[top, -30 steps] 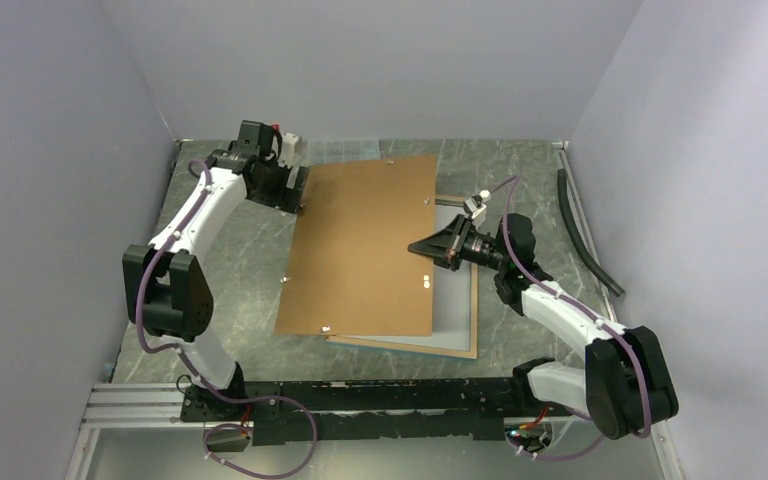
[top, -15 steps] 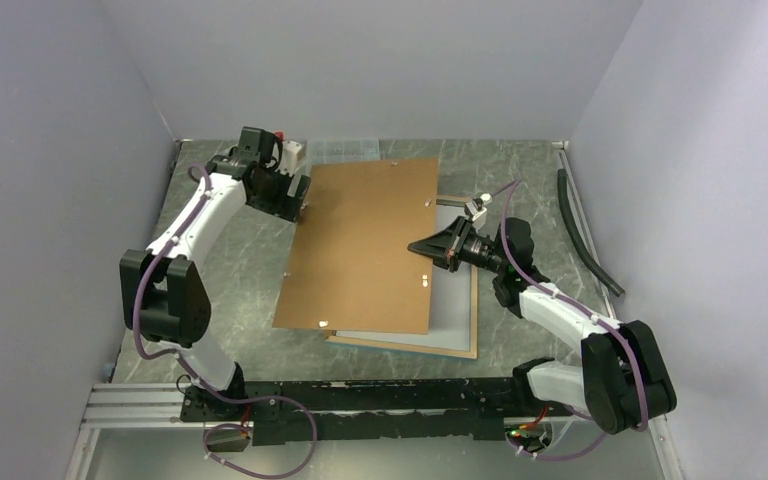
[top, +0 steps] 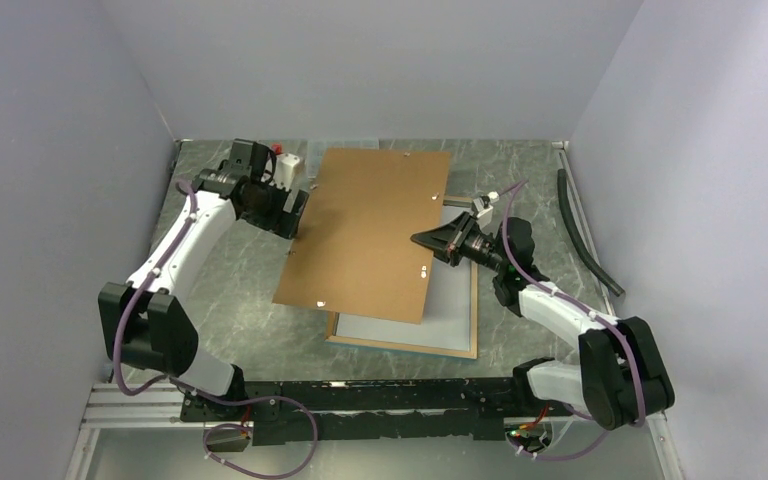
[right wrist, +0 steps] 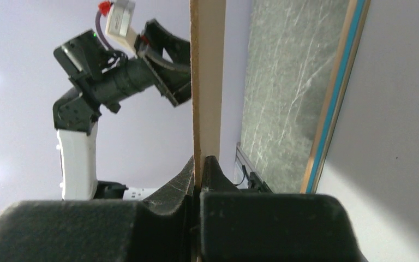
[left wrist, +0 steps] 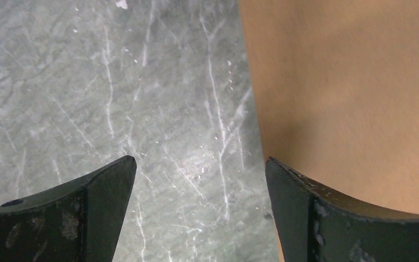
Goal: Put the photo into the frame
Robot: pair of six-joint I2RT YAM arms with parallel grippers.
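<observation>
The frame [top: 457, 338] lies back up on the table, its wood rim with a blue edge [right wrist: 334, 103] showing. A pale sheet [top: 440, 315] fills it, likely the photo's white back; no printed side shows. Above it hangs the thin brown backing board [top: 370, 230], tilted, with my right gripper [top: 422, 241] shut on its right edge [right wrist: 207, 76]. My left gripper [top: 295, 208] stands open at the board's left edge. Its right finger [left wrist: 316, 213] overlaps the board [left wrist: 349, 82], and only bare table shows between the fingers.
A clear plastic box [top: 345, 147] stands at the back wall behind the board. A black hose [top: 588, 235] lies along the right wall. Grey walls close in three sides, and the arms' rail [top: 360, 395] runs along the near edge.
The board has swung in the right gripper: its far end moved right and back, uncovering more of the frame's near left corner. The left gripper shifted a little toward the near edge, still open.
</observation>
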